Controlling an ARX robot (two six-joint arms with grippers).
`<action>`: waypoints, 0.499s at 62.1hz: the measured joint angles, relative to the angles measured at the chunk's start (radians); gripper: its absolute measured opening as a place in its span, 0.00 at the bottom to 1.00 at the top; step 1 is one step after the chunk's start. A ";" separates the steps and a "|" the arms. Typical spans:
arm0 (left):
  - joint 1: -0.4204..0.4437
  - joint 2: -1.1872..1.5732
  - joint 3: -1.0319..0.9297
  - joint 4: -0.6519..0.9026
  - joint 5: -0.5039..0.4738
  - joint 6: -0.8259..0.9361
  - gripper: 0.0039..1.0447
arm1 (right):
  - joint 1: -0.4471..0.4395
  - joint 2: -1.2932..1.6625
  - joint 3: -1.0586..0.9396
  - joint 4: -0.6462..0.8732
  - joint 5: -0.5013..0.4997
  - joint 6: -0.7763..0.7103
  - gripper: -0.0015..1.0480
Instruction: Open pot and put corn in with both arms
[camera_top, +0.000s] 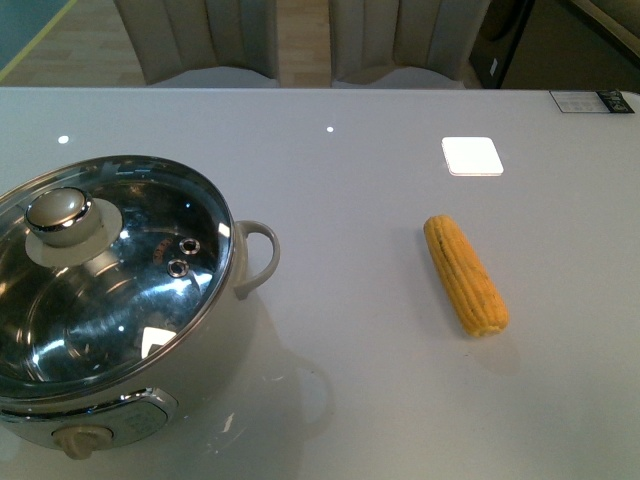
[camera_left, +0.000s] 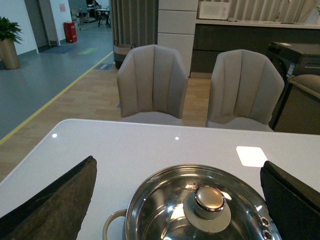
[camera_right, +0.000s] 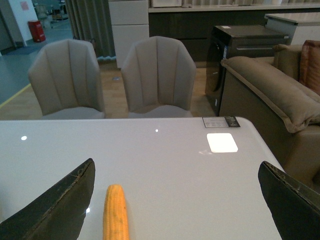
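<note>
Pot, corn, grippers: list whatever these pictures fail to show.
- Pot: front view, its left side is cut by the frame edge; glare on the lid blurs the inside.
- Corn: right wrist view, near end cut by the frame edge.
- Left gripper, right gripper: only finger parts show; absent from front view.
- Label: front view, too small to read.

the pot (camera_top: 222, 325) runs off the front view's left edge; the corn (camera_right: 115, 215) is cropped in the right wrist view; the label (camera_top: 592, 101) far beyond the pot is unreadable.
</note>
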 joint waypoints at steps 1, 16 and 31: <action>0.000 0.000 0.000 0.000 0.000 0.000 0.93 | 0.000 0.000 0.000 0.000 0.000 0.000 0.91; 0.000 0.000 0.000 0.000 0.000 0.000 0.93 | 0.000 0.000 0.000 0.000 0.000 0.000 0.91; 0.000 0.000 0.000 0.000 0.000 0.000 0.93 | 0.000 0.000 0.000 0.000 0.000 0.000 0.91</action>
